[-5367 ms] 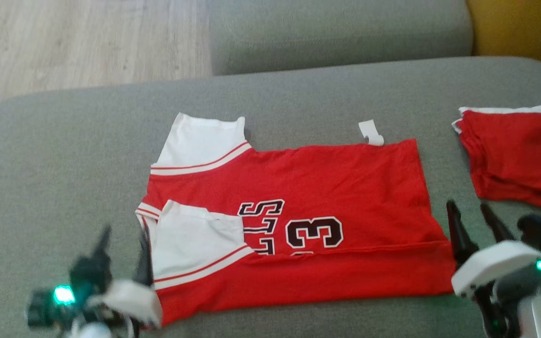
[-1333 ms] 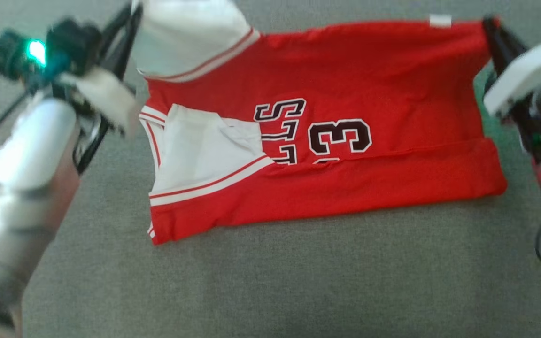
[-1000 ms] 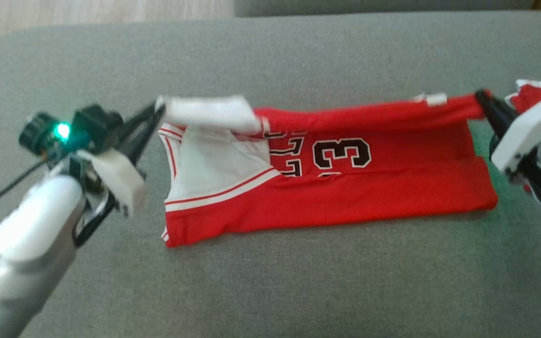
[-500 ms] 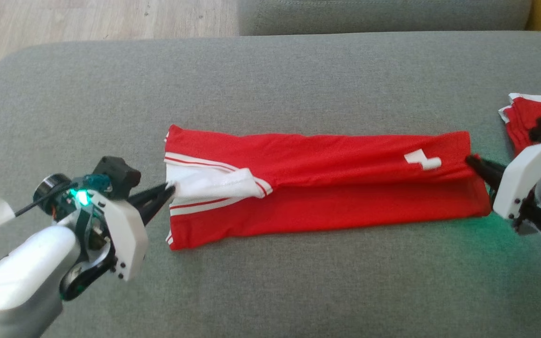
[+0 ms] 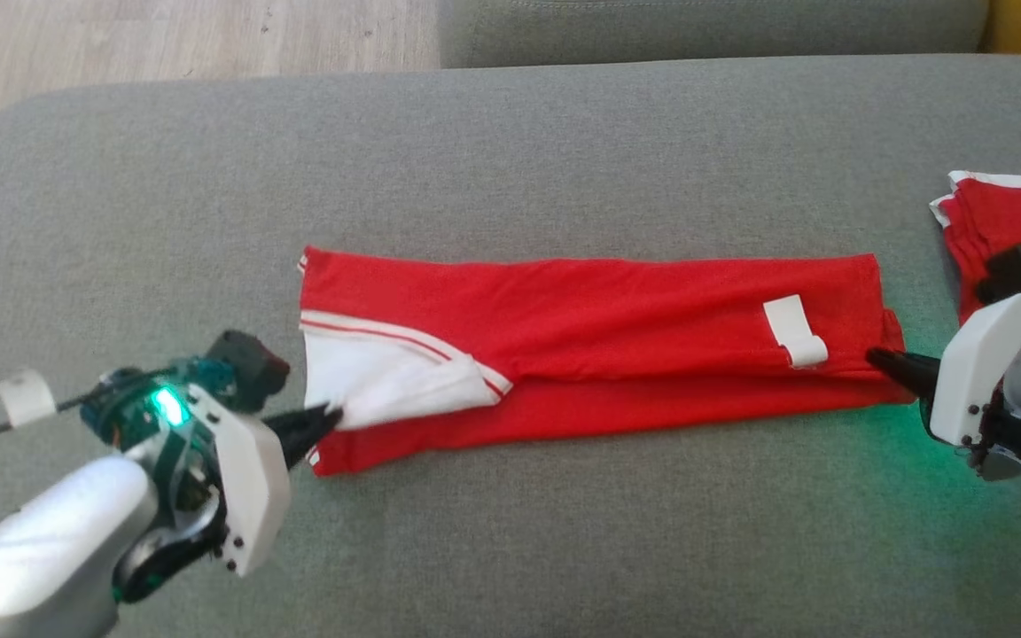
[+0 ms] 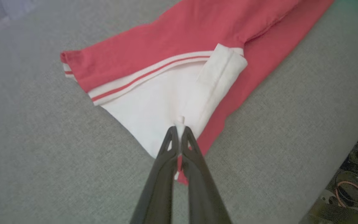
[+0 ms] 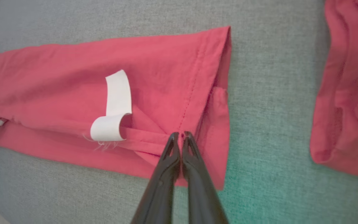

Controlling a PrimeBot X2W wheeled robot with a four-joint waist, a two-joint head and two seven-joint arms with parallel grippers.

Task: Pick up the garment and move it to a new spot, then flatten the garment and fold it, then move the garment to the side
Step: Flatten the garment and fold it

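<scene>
Garment (image 5: 617,328) far edge now lying folded toward 6 o'clock. Left pincer (image 5: 326,416) clenching white sleeve (image 5: 386,385) at 9 o'clock; right pincer (image 5: 878,359) clenching hem (image 7: 194,96) at 3 o'clock.

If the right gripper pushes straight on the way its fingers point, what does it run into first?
The red jersey itself: the right gripper is shut on its hem, so going on would likely bunch that folded layer. The white label sits beside that line and would probably be missed.

Bare cushion (image 5: 564,532) before garment (image 5: 599,301); red pile (image 5: 998,221) crowds right end.
</scene>
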